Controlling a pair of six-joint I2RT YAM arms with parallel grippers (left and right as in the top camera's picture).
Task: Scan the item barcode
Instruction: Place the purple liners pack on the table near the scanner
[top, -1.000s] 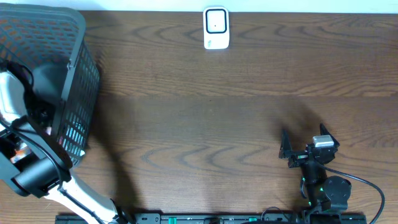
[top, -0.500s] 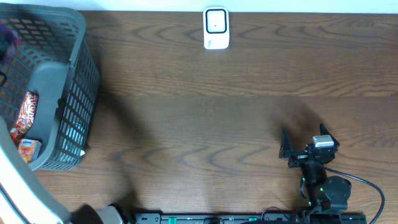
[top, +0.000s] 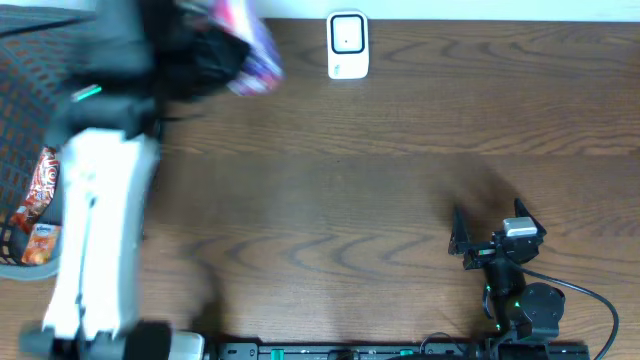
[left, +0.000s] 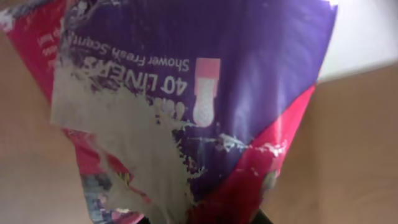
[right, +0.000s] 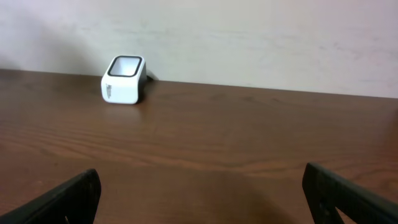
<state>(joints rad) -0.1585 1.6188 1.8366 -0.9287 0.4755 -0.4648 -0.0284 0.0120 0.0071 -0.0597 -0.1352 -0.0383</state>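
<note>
purple packet (top: 248, 55) blurred overhead, "40 LINERS" legible at wrist

Soft even light; motion blur smears the purple packet (top: 250, 55) overhead.

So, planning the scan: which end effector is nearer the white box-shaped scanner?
Left. The left end effector, gripping a purple-and-pink plastic packet, is close beside the white box-shaped scanner; the right end effector sits open, far off at the near edge.
</note>
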